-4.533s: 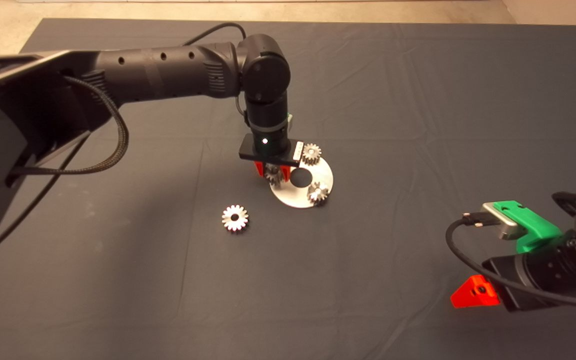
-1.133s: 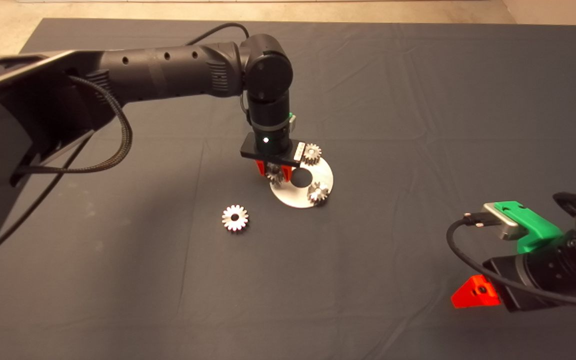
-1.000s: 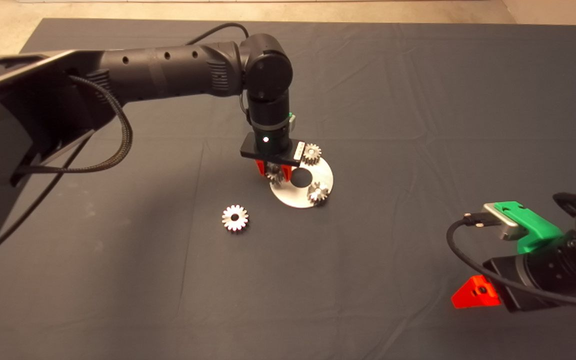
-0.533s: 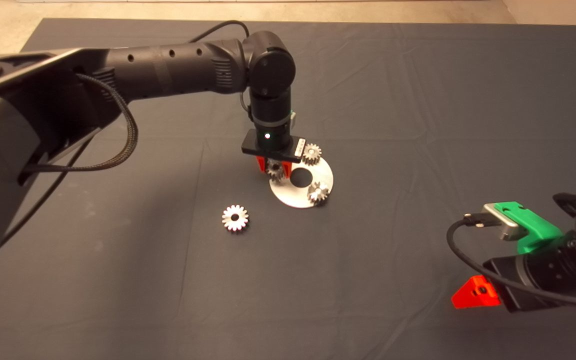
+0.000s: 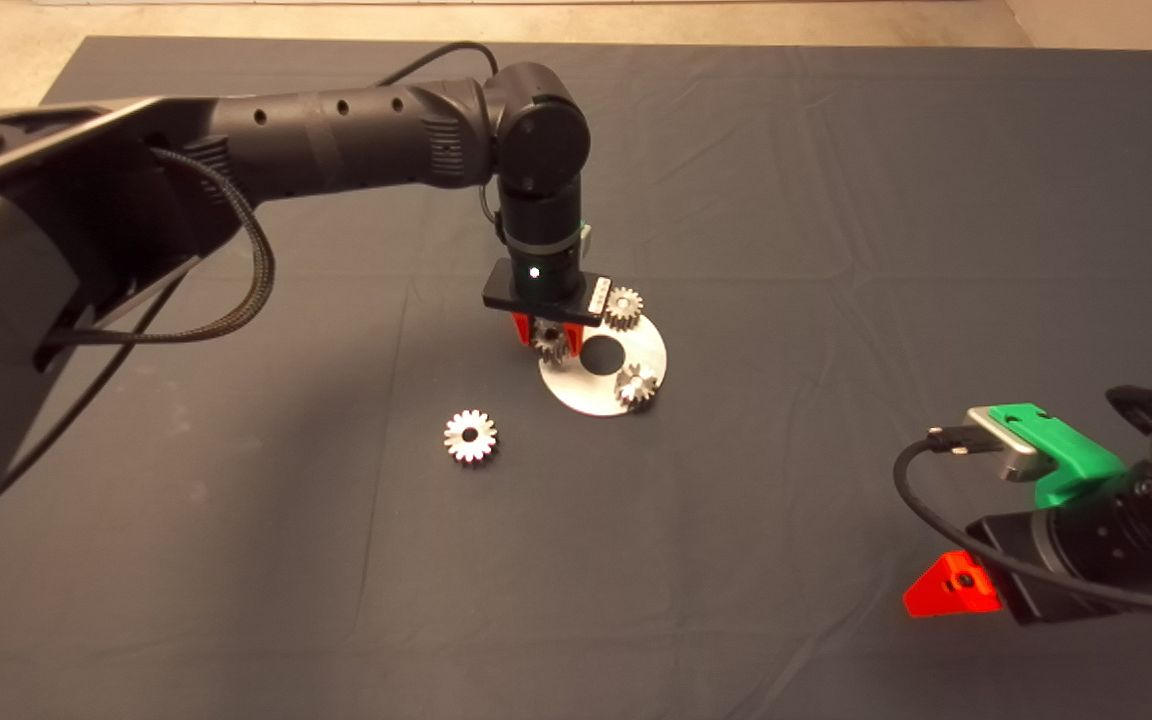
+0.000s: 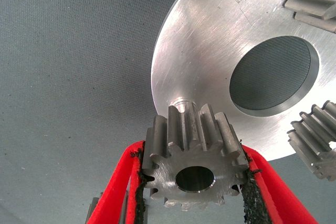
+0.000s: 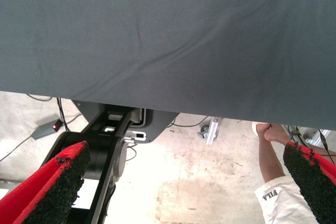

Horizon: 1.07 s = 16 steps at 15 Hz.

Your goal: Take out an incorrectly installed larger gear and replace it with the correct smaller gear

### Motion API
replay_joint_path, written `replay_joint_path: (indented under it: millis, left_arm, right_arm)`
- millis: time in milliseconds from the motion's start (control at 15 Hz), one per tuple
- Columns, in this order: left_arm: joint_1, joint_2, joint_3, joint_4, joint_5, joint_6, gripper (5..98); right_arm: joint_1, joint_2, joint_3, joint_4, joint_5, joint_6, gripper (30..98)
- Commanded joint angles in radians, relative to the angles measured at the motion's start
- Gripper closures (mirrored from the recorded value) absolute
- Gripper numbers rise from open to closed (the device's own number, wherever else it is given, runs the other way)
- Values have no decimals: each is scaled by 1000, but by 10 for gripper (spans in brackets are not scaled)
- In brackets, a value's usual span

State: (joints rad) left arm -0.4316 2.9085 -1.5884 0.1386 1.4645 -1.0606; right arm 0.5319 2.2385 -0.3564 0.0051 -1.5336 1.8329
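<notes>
Here we have the smaller gear (image 6: 195, 167) clamped between the left gripper (image 5: 545, 335) pads and hanging just above the bare pin (image 6: 182, 101) at the left edge of the silvery plate (image 5: 641, 347), so we should line its bore squarely over that pin and ease it straight down, keeping it level. Its teeth may need a slight turn as it seats, and we should let go only once it sits flat. The larger gear (image 5: 469, 436) lies on the mat (image 5: 836, 250), near and left of the plate, while the right gripper (image 5: 951, 588) waits, fingers spread, at the near right.
</notes>
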Motion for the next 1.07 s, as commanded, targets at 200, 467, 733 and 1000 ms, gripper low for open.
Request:
replay_joint_path:
  millis: [200, 467, 733, 1000]
  left_arm:
    - [-19, 1, 15, -5, -1, -4, 639]
    - [-19, 1, 18, -5, -1, -4, 605]
    - [-23, -2, 21, -7, 0, -4, 551]
    - [-78, -80, 70, -22, 2, -25, 499]
  right_arm:
    - [14, -6, 5, -4, -124, 5, 309]
    - [14, -6, 5, -4, -124, 5, 309]
    - [14, -6, 5, -4, -124, 5, 309]
    - [14, -6, 5, -4, -124, 5, 309]
